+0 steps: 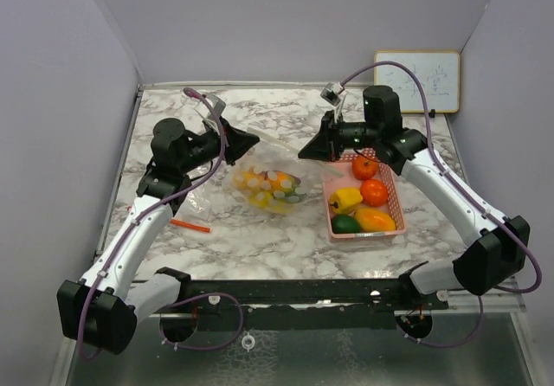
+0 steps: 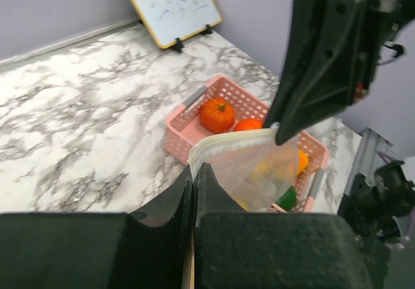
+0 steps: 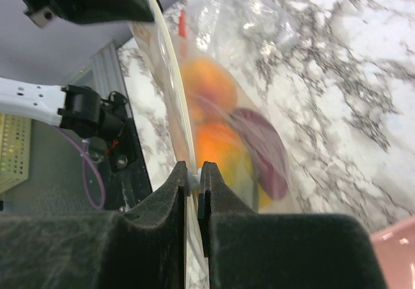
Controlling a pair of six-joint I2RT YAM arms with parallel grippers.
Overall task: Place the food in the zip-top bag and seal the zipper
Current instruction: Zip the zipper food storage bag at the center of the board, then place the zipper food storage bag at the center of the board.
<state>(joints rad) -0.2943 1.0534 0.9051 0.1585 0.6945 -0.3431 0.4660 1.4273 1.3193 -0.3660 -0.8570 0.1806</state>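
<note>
The clear zip-top bag (image 1: 268, 183) hangs stretched between both grippers above the marble table. It holds several food pieces, yellow, orange, green and dark purple (image 3: 266, 150). My left gripper (image 1: 253, 138) is shut on the bag's left top corner, as the left wrist view (image 2: 193, 172) shows. My right gripper (image 1: 303, 154) is shut on the white zipper strip (image 3: 170, 75) near its middle, with its jaws (image 3: 193, 172) pinching it. More food lies in the pink basket (image 1: 329, 217): an orange pumpkin (image 1: 364, 167), an orange-red fruit (image 1: 374, 192), a yellow pepper (image 1: 344, 199) and a green piece (image 1: 345, 223).
A small whiteboard (image 1: 417, 80) leans on the back wall at the right. A red-orange pen (image 1: 190, 225) lies on the table near the left arm. The pink basket also shows in the left wrist view (image 2: 176, 133), just behind the bag.
</note>
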